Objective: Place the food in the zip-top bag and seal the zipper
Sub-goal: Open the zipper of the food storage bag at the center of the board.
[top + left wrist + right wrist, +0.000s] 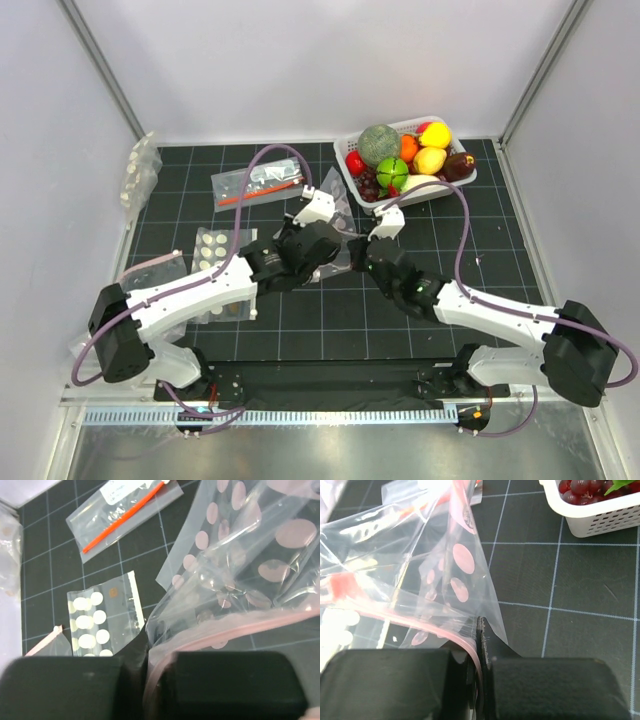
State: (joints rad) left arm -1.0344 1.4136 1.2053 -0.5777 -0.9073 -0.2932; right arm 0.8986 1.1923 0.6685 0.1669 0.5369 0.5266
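Note:
The zip-top bag (pixel 340 208) (pixel 240 555) (pixel 455 565), clear with pale pink dots, hangs crumpled between both grippers at the mat's middle. Its zipper (pixel 240 627) (pixel 435 627) is a pink strip curving along the mouth. My left gripper (pixel 332 243) (pixel 145 680) is shut on one side of that mouth. Pinching the other side is my right gripper (pixel 360 256) (pixel 480 672), also shut. The food (pixel 405 160) lies heaped in a white basket (pixel 425 194) at the back right: green round fruit, yellow lemon, red pieces and dark grapes (pixel 580 487). I see nothing inside the bag.
A clear bag with an orange-red stick (pixel 258 185) (pixel 125 515) lies at the back left. A dotted bag with a pale edge (pixel 215 250) (pixel 100 620) lies left of the grippers. Another bag (pixel 140 170) leans at the far left wall. The basket (pixel 600 517) stands near the right gripper.

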